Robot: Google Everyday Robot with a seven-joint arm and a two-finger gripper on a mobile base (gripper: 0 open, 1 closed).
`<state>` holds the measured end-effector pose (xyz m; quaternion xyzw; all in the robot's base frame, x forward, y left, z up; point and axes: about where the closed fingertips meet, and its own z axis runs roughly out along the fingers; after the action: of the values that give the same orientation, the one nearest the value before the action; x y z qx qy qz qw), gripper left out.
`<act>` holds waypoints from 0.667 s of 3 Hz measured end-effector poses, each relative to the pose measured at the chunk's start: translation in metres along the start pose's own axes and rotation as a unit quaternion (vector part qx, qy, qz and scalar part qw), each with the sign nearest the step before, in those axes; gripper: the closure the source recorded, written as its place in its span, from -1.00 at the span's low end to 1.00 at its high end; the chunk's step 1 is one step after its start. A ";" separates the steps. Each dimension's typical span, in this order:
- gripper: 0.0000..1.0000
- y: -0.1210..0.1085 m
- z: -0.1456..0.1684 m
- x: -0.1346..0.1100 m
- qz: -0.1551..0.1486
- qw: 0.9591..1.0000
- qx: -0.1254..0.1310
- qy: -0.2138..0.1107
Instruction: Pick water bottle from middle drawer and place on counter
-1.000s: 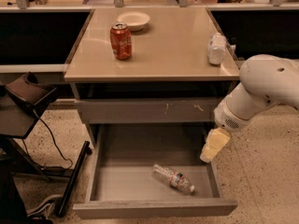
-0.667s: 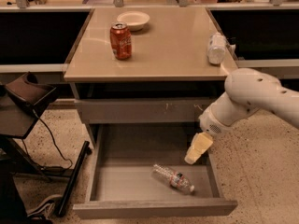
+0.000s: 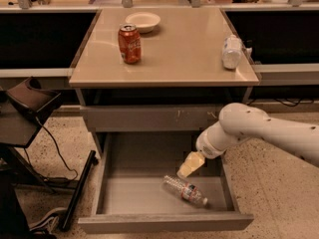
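Pale yellow and wedge-shaped, the gripper (image 3: 191, 164) hangs tip-down inside the open middle drawer (image 3: 134, 195), toward its right side; whether it is spread or closed cannot be told from this angle. Its tip sits just above the base end of the water bottle (image 3: 185, 190), and contact between them cannot be made out.

That bottle lies on its side on the drawer floor near the front right, cap pointing to the front right corner. It is clear ribbed plastic with a white cap and a red-and-white label band; the print is not readable.

Behind the gripper, a smooth white rounded arm (image 3: 259, 131) reaches in from the right.

Smooth matte grey, the drawer is wide and shallow with low sides and a plain front. Above it, a closed grey drawer front (image 3: 144, 117) shows pale scratch marks.

Glossy, beige and square with a thin edge, the counter (image 3: 174, 54) carries 3 things: a red soda can (image 3: 129, 44) standing upright with illegible pale script, a shallow white bowl (image 3: 143, 21) just behind it, and a stubby opaque white bottle (image 3: 232, 51) near the right edge.

Speckled terrazzo floor (image 3: 279, 198) surrounds the cabinet, and a black stand (image 3: 32, 101) stands at the left.
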<state>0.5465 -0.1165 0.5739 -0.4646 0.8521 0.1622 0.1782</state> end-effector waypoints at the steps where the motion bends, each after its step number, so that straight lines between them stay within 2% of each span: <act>1: -1.00 -0.008 0.001 -0.007 0.004 1.000 0.015 -0.014; 2: -1.00 -0.005 0.009 -0.008 0.012 1.000 0.014 -0.024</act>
<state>0.5566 -0.1093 0.5691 -0.4476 0.8555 0.1629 0.2030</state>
